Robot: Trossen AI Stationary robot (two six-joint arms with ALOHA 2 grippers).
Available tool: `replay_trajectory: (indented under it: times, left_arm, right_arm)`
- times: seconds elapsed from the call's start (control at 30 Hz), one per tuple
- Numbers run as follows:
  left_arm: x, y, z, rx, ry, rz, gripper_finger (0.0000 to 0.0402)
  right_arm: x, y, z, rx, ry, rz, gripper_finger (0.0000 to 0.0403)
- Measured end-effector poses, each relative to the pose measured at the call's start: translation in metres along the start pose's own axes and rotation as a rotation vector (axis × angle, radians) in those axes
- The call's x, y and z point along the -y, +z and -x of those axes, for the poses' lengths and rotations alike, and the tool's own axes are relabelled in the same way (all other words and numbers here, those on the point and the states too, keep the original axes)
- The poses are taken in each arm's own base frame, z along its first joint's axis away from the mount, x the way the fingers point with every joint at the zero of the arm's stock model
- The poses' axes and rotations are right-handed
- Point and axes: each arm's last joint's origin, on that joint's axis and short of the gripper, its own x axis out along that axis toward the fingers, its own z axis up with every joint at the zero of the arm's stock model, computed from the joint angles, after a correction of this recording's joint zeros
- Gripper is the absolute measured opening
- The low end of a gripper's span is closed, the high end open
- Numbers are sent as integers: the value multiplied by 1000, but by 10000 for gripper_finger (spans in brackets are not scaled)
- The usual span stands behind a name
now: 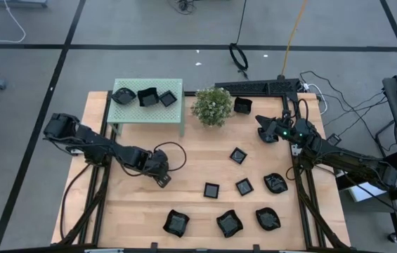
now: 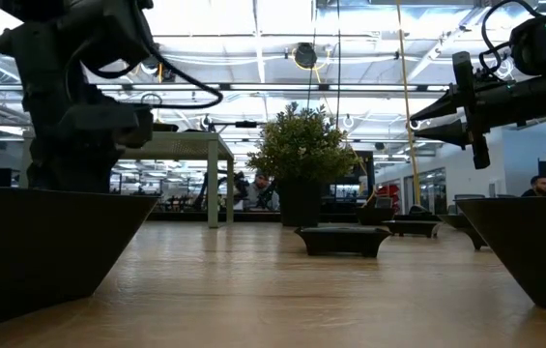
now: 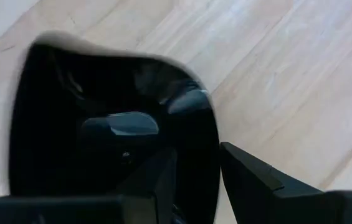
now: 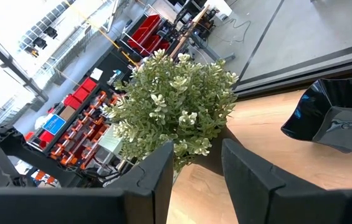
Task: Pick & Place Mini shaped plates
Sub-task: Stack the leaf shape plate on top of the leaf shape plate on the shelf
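The mini shaped plates are small glossy black dishes. Three of them (image 1: 147,96) sit on a pale green stand (image 1: 152,116). Several more lie on the wooden table, among them one (image 1: 211,190) near the middle, one (image 1: 176,222) by the near edge and one (image 1: 243,105) beside the plant, which is also in the right wrist view (image 4: 337,118). My left gripper (image 1: 163,177) (image 3: 195,149) is left of centre, part open around the wall of one dish (image 3: 101,124). My right gripper (image 1: 261,128) (image 4: 197,144) hovers open to the right of the plant, pointing at it. My left gripper has the dish's side wall (image 3: 212,134) between its fingers, not yet gripped. One finger (image 3: 157,180) is inside the hollow and the other finger (image 3: 250,177) is outside it. The dish stretches ahead of the fingers over the table.
A green leafy potted plant (image 1: 212,105) (image 2: 297,145) stands at the far middle, between the stand and my right gripper. Two dishes loom close in the low view, at its left (image 2: 41,242) and right (image 2: 533,251). Bare wood lies left of my left gripper.
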Motion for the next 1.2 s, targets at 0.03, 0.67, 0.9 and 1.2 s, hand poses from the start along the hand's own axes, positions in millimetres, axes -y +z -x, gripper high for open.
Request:
replay_trajectory:
  times: [0.03, 0.67, 0.9, 1.2]
  left_arm:
    - [0, 0, -1, -2, 3, -5, 129]
    - [0, 5, 9, 27, -41, 58, 4]
    - [-8, 19, 25, 77, -96, 151, 46]
    - [-11, 27, 28, 0, -184, 274, 173]
  right_arm:
    - [0, 0, 0, 0, 0, 0, 123]
    - [0, 0, 0, 0, 0, 0, 123]
    - [0, 0, 0, 0, 0, 0, 123]
    - [0, 0, 0, 0, 0, 0, 123]
